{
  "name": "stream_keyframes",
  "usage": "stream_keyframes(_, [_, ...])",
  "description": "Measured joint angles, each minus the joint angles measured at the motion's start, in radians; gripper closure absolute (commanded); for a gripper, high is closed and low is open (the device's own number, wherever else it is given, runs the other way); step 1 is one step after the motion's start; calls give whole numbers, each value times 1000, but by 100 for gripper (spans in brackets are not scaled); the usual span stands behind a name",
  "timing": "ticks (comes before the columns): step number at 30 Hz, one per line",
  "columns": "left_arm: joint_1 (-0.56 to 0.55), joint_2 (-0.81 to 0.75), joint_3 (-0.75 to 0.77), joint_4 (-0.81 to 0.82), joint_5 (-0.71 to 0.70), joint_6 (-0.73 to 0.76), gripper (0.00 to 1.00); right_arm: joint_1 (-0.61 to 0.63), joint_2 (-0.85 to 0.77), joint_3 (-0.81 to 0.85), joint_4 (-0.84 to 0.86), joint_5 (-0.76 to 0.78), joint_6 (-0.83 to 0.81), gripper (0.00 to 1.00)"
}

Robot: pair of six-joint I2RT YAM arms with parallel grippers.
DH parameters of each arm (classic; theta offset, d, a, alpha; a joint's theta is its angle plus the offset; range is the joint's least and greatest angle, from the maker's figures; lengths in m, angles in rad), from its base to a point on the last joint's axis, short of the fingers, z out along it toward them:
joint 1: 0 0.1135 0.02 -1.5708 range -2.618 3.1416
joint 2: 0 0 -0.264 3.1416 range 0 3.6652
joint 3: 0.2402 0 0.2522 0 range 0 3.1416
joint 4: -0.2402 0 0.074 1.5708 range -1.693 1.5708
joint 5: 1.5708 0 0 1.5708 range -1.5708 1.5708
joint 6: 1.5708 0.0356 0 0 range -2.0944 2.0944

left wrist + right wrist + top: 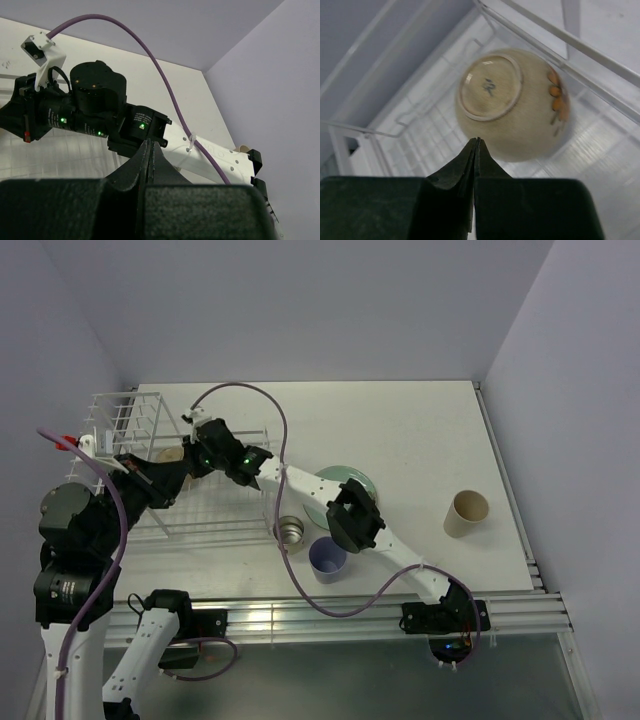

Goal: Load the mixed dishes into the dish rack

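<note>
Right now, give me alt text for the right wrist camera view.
A cream bowl with orange markings lies in the white wire dish rack, foot ring facing the camera, slightly blurred. The shut right gripper fills the foreground.

Right wrist feed is smearing the cream bowl (512,102) for me, so the markings on it are too blurry to read. Overhead, the left arm (150,482) and right arm (400,552) hide most of it. The right arm also covers part of the pale green plate (340,477).

Lab test cell: bare lavender walls (300,300), white tabletop (420,430), aluminium mounting rail (310,617)
</note>
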Motion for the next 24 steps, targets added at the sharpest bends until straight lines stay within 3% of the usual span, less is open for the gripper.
stream_keyframes(7, [0,1,-4,6,2,1,99,-21,-35,-66,108,-65,68,100])
stream_keyframes(15, [0,-11,-4,3,5,3,90,-22,-455,-581,17,192,-4,98])
stream_keyframes(18, [0,-33,-4,-1,9,4,76,-18,-644,-693,3,272,-25,92])
stream_keyframes(21, [0,-51,-4,-3,27,1,59,-2,-827,-772,-14,347,-39,82])
stream_keyframes(22, [0,-51,-4,-4,36,1,52,7,-880,-787,-33,374,-39,68])
stream_keyframes(24, [0,-48,-9,-8,67,0,45,31,-970,-809,-81,425,-26,52])
